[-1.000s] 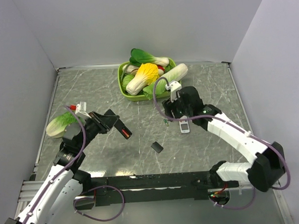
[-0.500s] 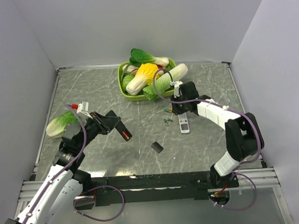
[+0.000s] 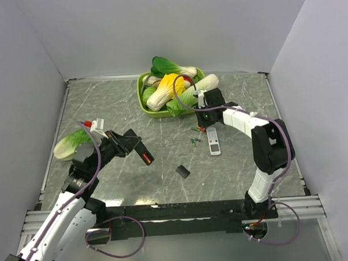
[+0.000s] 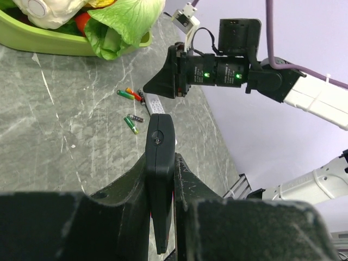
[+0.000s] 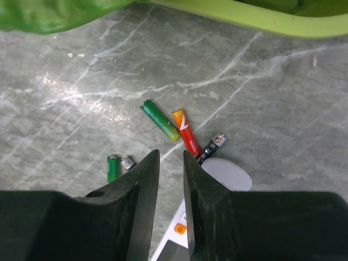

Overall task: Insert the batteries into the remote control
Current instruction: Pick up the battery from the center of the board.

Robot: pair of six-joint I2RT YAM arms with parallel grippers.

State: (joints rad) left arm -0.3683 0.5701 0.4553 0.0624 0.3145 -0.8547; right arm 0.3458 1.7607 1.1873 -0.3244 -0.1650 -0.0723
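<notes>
- The left gripper (image 4: 161, 166) is clamping one end of the black remote control (image 4: 161, 136) tight between its two fingers. It is holding it clear of the grey table (image 3: 104, 110), with the free end pointing out toward the middle.
- The right gripper (image 5: 169, 160) is hovering low over the batteries (image 5: 160, 120) near the middle of the table. Its jaws are drawn close, with only a narrow slot showing between them, and nothing is sitting in that slot.
- A green battery and a red battery (image 5: 186, 138) are lying side by side just ahead of the right fingertips, nearly touching at one end.
- A second green battery (image 5: 113, 166) is peeking out beside one of the right fingers (image 5: 142, 185), partly hidden by it.
- A darker battery (image 5: 212, 147) is resting at the rounded end of the white remote (image 5: 228, 174), which is lying flat under the right gripper.
- A small black cover piece (image 3: 183, 171) is lying alone, nearer the arms and between them.
- A green basket (image 3: 140, 86) heaped with toy vegetables is sitting at the far edge, and a loose leafy cabbage (image 3: 70, 145) is lying beside the left arm.
</notes>
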